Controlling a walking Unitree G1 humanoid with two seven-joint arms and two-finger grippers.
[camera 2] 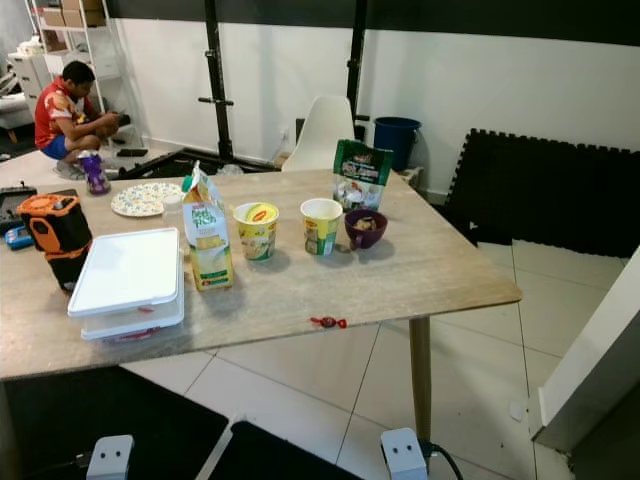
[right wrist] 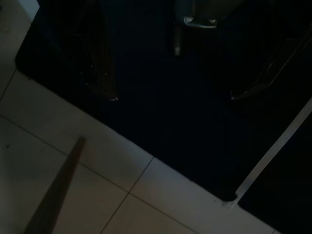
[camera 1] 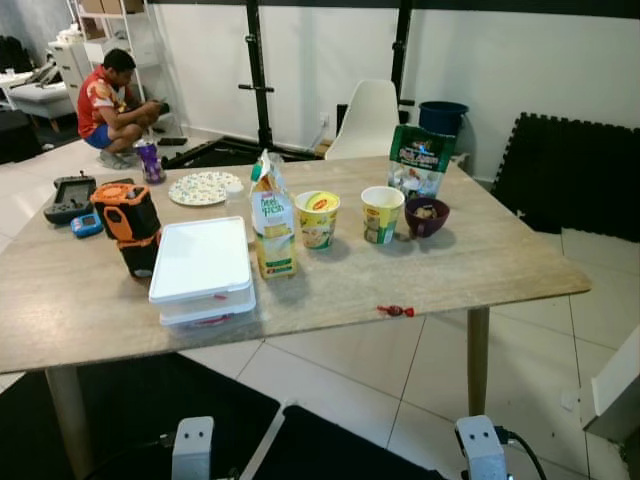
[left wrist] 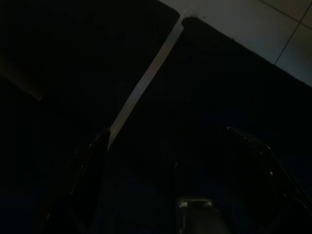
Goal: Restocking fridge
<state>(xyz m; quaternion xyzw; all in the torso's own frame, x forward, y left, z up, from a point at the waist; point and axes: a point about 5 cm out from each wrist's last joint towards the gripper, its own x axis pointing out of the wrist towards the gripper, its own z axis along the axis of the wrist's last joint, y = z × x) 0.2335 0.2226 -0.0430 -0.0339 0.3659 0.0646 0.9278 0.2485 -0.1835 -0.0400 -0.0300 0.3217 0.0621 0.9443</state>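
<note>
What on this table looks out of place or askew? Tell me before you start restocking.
A small red wrapped candy lies alone near the front edge of the table, apart from the food. The juice carton stands with its top closed. An orange and black power tool and a black handheld controller sit among the groceries.

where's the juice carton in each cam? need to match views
Left eye: juice carton stands upright at table centre, right of the white lidded container.
Right eye: same carton, left of centre.
Left wrist: dark mat and tile, no carton.
Right wrist: the same, no carton.
Shared landmark: yellow cup just right of the carton.
</note>
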